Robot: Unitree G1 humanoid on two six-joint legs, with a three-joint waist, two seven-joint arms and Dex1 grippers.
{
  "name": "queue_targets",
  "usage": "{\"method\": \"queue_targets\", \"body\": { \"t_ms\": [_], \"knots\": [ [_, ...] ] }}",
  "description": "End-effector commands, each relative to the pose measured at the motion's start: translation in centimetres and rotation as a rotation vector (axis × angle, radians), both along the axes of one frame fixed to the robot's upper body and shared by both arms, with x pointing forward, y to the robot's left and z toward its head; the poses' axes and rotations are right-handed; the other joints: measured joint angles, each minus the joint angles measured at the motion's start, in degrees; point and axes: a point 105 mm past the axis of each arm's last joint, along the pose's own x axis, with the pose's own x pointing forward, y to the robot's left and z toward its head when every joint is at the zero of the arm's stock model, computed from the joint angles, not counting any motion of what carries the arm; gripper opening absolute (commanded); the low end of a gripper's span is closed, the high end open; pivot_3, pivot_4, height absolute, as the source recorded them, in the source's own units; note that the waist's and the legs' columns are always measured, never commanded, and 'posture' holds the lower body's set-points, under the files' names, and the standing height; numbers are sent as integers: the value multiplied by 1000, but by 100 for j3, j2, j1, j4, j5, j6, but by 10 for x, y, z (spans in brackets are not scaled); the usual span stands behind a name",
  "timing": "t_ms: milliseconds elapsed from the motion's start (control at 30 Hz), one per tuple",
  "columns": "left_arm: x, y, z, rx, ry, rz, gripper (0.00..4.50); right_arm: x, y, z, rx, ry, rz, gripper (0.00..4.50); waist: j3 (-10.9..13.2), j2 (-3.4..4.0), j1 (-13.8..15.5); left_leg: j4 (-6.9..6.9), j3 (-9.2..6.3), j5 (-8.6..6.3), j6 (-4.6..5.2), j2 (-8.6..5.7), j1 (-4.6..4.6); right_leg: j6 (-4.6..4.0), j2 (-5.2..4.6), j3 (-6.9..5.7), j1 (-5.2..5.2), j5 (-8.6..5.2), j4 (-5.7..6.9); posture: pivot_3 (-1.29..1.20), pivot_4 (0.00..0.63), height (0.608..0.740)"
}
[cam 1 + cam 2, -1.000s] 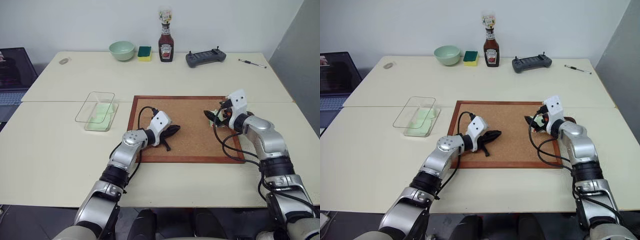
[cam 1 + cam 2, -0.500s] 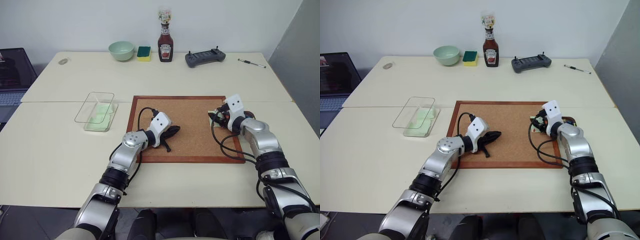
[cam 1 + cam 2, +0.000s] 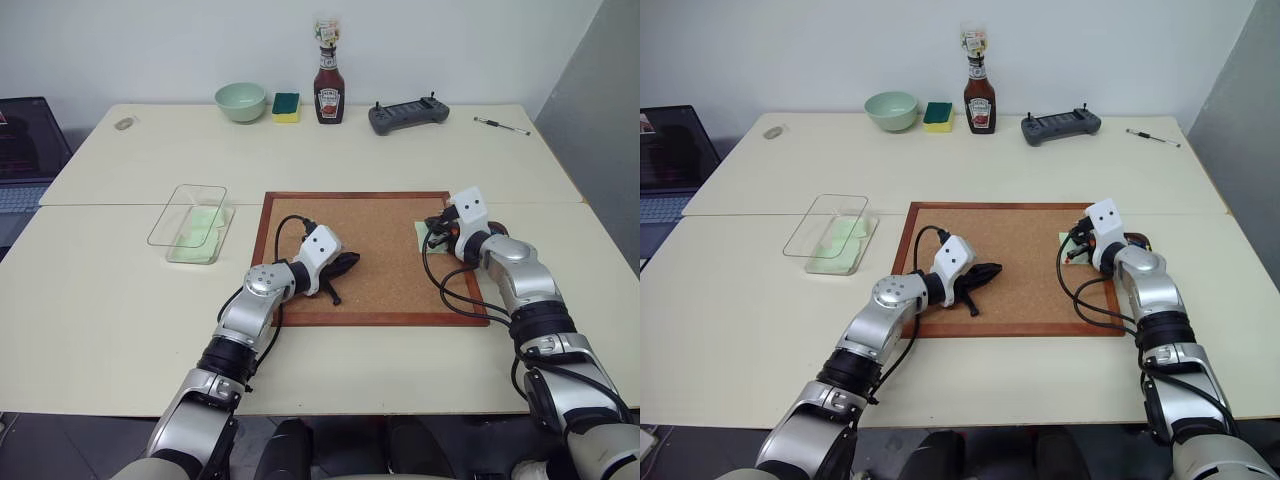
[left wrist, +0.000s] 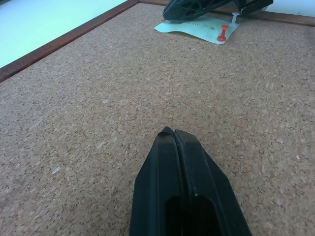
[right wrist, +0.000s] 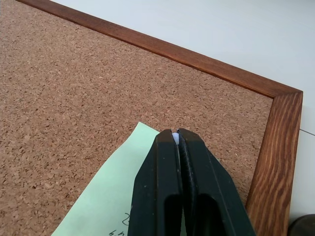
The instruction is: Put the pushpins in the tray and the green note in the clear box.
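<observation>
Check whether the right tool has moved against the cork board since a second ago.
Yes. The right tool dropped from above the wood-framed cork board onto the pale green paper note near its right edge.

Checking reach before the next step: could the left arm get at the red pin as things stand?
Probably yes, but awkwardly: bare cork board lies between the left gripper and the red pin, yet the right gripper sits shut over the same note.

The right gripper point(image 5: 177, 133) hides most of a pale pushpin point(image 5: 175, 138) (its point unseen) over the green note point(image 5: 115, 196).
</observation>
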Motion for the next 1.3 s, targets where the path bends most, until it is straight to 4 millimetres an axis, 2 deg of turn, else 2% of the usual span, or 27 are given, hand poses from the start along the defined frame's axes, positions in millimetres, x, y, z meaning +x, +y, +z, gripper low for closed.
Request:
{"method": "queue_targets", "body": {
  "t_ms": [33,467,833,933,1133,1300],
  "knots": [
    [-11,-6,-18,32,59,-41,0,4,0,23,19,-81,0,34,0,0,-2,0,0,0,0,0,0,0,0,0,0,0,0,0,150,740],
    [-15,-6,-24,52,74,-56,0,2,3,38,61,-138,9,34,0,0,-14,0,1,0,0,0,1,0,0,0,1,0,0,0,150,740],
    [-16,-5,-25,58,77,-62,0,-2,-7,49,74,-165,-29,34,0,0,-17,-1,0,0,0,0,0,0,0,0,0,0,0,0,150,740],
    [-16,-5,-25,58,76,-63,0,-6,-14,56,79,-180,-42,34,0,1,-14,-1,0,0,0,0,0,0,0,0,1,0,0,0,150,740],
    [-15,-5,-25,59,72,-61,0,-24,-43,70,-4,-219,-86,34,-1,1,8,-2,0,0,0,-1,-2,0,0,0,1,0,-3,0,150,740],
    [-14,-6,-25,58,69,-62,0,-41,-59,54,-219,-197,-69,34,-1,1,29,-6,3,-1,1,0,0,1,0,1,2,-1,-6,0,150,740]
  ]
}}
